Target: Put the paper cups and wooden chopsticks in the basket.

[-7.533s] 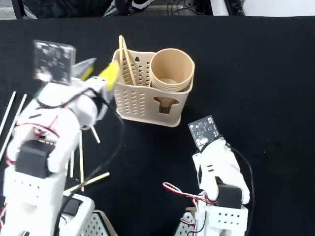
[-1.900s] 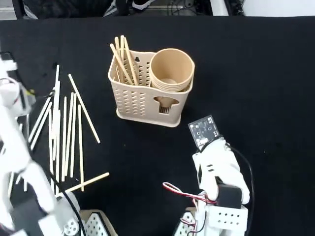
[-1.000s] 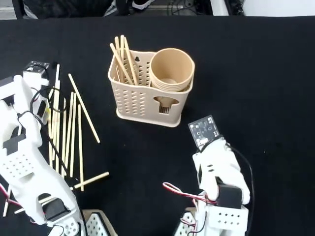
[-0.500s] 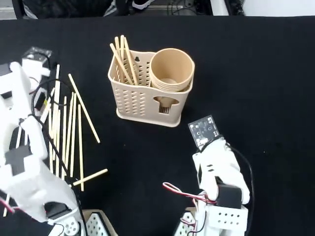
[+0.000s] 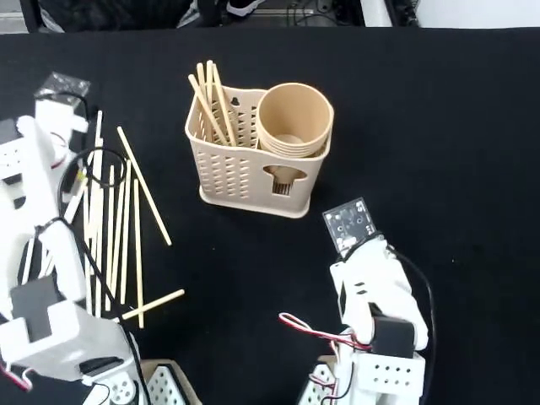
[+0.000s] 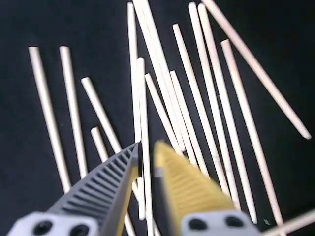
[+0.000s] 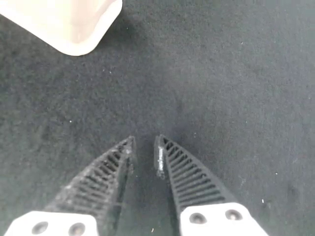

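Table (image 5: 456,143), black-covered. Lying directly on it: basket (image 5: 240,181), upright, centre-far; loose wooden chopsticks (image 5: 125,221), scattered at left, mostly running near-to-far, several overlapping.

My gripper (image 6: 146,150) hangs low over the black desk (image 6: 78,24), above a loose scatter of wooden chopsticks (image 6: 49,118) that lie mostly side by side, some crossing. One chopstick (image 6: 142,98) runs straight between my fingertips. The grey finger (image 6: 106,187) sits against its side, and the yellow finger (image 6: 184,187) stands just off it, with a thin dark gap left between them.
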